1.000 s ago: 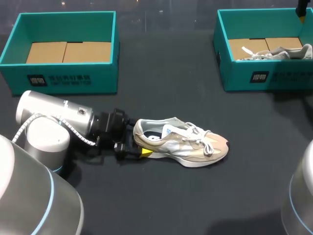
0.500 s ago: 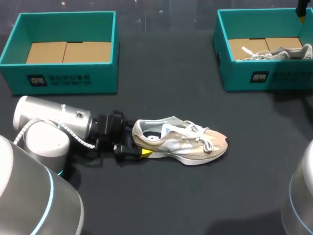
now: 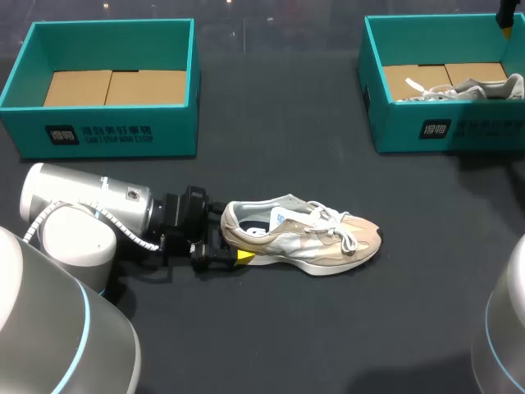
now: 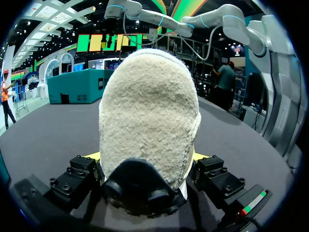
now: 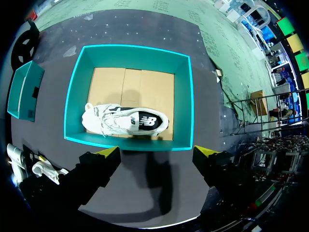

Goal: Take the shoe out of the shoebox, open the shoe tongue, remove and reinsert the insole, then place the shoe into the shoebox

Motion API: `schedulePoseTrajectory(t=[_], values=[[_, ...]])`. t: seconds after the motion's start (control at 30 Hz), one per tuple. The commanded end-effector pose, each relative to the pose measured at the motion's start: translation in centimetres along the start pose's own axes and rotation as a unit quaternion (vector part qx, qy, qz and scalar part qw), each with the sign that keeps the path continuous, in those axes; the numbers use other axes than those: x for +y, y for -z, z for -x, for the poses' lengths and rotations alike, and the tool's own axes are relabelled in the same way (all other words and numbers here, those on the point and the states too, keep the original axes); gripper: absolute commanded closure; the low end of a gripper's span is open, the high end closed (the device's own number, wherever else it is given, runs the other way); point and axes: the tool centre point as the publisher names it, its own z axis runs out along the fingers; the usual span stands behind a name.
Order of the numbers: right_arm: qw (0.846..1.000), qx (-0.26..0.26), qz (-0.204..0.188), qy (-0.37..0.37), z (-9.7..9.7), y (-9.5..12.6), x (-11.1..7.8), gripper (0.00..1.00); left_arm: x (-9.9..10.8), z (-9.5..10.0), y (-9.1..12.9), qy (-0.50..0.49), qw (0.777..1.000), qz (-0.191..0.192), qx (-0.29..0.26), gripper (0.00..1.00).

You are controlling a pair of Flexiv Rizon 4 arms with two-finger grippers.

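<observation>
Head view: shoe [image 3: 303, 240] lies sole-down on the table [image 3: 328, 328], about mid-table, heel toward my left claw [image 3: 223, 246], which comes in low and level from the left. Empty left shoebox [image 3: 107, 131] is behind that arm and the right shoebox [image 3: 459, 127] is far right, both well apart from the shoe. A second shoe [image 3: 467, 89] lies inside the right box. Judgement: extraction is not done and taking out the second shoe is next. The laces [image 3: 338, 228] trail loose over the tongue [image 3: 305, 215], so the other claw should go in under them and not snag a loop. Left wrist view: the heel of the shoe [image 4: 149, 111] fills the space between the fingers of my left claw [image 4: 146, 157]. A sliver of yellow shows on each side of it, so I read this as clenched on the heel. Advice: hold the heel low and the sole flat while the tongue is pulled. Right wrist view: right claw [image 5: 158, 153] is released with nothing between its tips, hanging above the right shoebox [image 5: 128, 141] and the second shoe [image 5: 125, 121]. That box's near wall stands between this claw and the work, so it should clear it before crossing over.
</observation>
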Motion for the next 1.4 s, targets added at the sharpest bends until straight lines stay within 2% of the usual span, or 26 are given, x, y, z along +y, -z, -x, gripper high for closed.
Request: schedulePoseTrajectory(t=[0.03, 0.57, 0.6, 0.67, 0.8, 1.0, 1.2, 1.4], values=[[1.000, 0.000, -0.001, 0.000, 0.0, 0.0, 0.1, 0.00, 0.5, -0.2, 0.2, 0.000, 1.000, 0.001, -0.001, 1.00], [1.000, 0.000, -0.001, 0.000, 0.0, 0.0, 0.1, 0.00, 0.5, -0.2, 0.2, 0.000, 1.000, 0.001, -0.001, 1.00], [1.000, 0.000, -0.001, 0.001, -0.6, 0.1, 0.2, 0.00, 0.5, -0.2, 0.2, 0.000, 1.000, 0.001, -0.001, 1.00], [1.000, -0.001, 0.014, -0.005, -2.1, 0.5, -0.1, 0.00, 0.5, -0.2, 0.2, 0.000, 1.000, 0.001, -0.001, 1.00], [1.000, -0.001, 0.003, -0.018, -5.0, 0.7, -1.0, 0.00, 0.5, -0.2, 0.2, 0.000, 1.000, 0.001, -0.001, 1.00], [0.999, -0.016, 0.011, -0.042, -11.0, 2.0, -5.0, 0.00, 0.5, -0.2, 0.2, 0.000, 1.000, 0.001, -0.001, 1.00], [0.998, -0.012, 0.023, -0.061, -18.3, 3.2, -9.1, 0.00, 0.5, -0.2, 0.2, 0.000, 1.000, 0.001, -0.001, 1.00], [0.998, -0.018, 0.007, -0.065, -25.1, 3.4, -12.1, 0.00, 0.5, -0.2, 0.2, 0.000, 1.000, 0.001, -0.001, 1.00]])
